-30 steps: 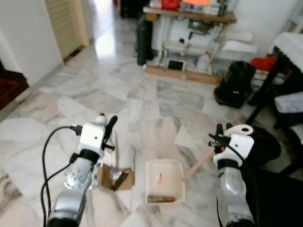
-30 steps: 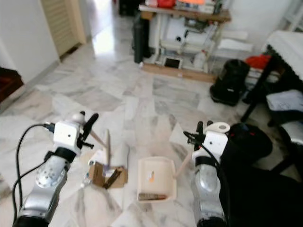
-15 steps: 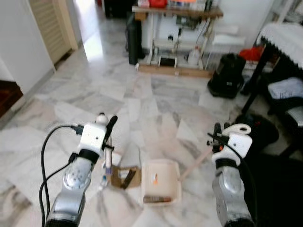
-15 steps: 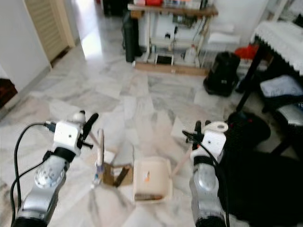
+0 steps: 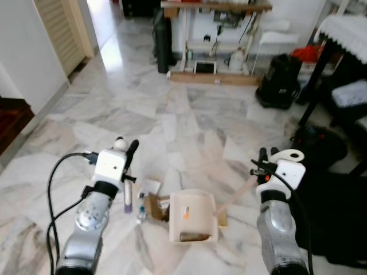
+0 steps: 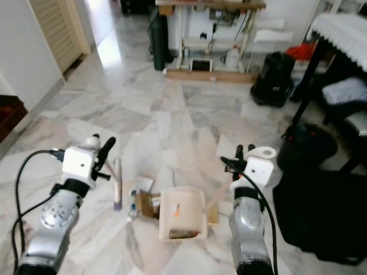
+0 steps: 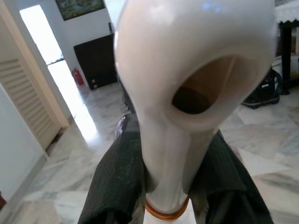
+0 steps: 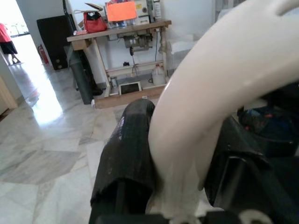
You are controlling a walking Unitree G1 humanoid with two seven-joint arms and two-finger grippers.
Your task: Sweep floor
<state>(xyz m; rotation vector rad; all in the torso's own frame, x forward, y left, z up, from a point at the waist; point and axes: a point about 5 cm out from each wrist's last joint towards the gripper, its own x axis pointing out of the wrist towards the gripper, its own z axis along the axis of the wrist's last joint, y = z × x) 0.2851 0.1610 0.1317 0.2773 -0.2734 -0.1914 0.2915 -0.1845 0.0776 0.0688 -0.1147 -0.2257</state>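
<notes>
I'm looking down at a marble floor (image 5: 189, 114) w/ both arms up in front of me. Left gripper (image 5: 129, 157) sits at about 8 o'clock in the head view, fingers pinched tight on the white broom handle (image 7: 187, 84); wrist cam shows the handle's hollow cap end squeezed between the two black pads (image 7: 117, 177). The stick drops straight down from the grip, and its lower end (image 6: 117, 189) looks purplish where it meets the tiles.

Right gripper (image 5: 265, 162) is at roughly 4 o'clock, fingers clamped on the curved white dustpan handle (image 8: 219, 88); the wooden shaft (image 5: 238, 197) runs from it down toward 7 o'clock to the cream dustpan (image 5: 192, 215), which is held just above the floor at about 6 o'clock. Something small and brown lies inside the pan near its front edge, can't tell what exactly.

Trash: a torn bit of brown cardboard (image 5: 155, 205) shows at the pan's left side, w/ a white paper scrap (image 5: 148, 186) and a small clear bottle-ish thing (image 5: 140, 213) just beside it, all between the broom tip and the pan.

Further off at 12 o'clock there's a wooden workbench (image 5: 215, 8) w/ clutter underneath, a black bag (image 5: 278, 86) at 1 o'clock, and a louvered door (image 5: 60, 28) at 10 o'clock.
</notes>
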